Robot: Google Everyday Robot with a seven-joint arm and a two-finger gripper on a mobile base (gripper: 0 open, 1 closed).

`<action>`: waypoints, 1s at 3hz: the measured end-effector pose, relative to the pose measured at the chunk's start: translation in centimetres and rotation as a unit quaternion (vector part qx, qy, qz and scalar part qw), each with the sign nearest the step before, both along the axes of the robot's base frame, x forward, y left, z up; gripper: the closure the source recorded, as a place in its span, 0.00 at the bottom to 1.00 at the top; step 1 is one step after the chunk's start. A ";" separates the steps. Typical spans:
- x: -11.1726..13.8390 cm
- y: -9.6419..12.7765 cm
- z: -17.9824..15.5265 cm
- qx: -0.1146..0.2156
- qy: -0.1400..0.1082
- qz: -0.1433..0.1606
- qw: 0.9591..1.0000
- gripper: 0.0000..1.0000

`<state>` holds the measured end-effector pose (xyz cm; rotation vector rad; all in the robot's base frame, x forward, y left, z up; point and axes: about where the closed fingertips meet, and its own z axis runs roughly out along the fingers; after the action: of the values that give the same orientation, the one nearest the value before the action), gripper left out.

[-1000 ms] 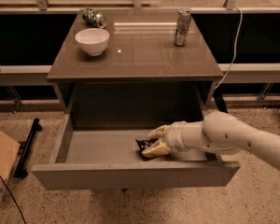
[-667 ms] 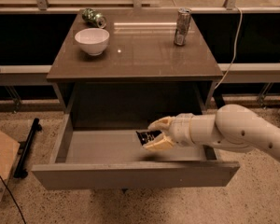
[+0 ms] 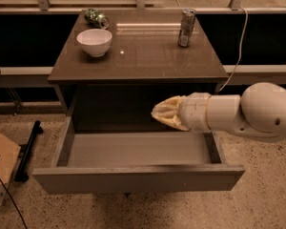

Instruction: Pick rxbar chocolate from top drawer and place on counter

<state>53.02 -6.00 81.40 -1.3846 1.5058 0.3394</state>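
Note:
My gripper [image 3: 158,113] hangs above the open top drawer [image 3: 138,178], in front of the dark cabinet opening and just below the counter [image 3: 143,56] edge. Its cream fingers [image 3: 169,111] are closed together and point left. The rxbar chocolate does not show; the drawer's grey floor [image 3: 133,149] is bare, and the fingers hide whatever is between them. My white arm [image 3: 248,113] comes in from the right, over the drawer's right side.
On the counter stand a white bowl [image 3: 94,42] at the back left, a green can [image 3: 96,18] lying behind it, and an upright metal can [image 3: 186,27] at the back right. A cardboard box [image 3: 0,171] and a black bar [image 3: 28,149] lie on the floor at left.
My gripper has risen out of the drawer with the black bar it held, from the drawer floor up to the cabinet opening. The bar no longer shows.

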 end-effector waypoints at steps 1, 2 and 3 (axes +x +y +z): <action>1.1 0.3 5.1 0.001 -0.039 -0.004 0.999 1.00; 1.1 0.5 5.1 0.001 -0.039 -0.003 0.999 0.83; 1.0 0.7 5.0 0.000 -0.039 -0.001 0.999 0.57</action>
<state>54.04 -5.30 86.44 -1.3810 1.4423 0.2816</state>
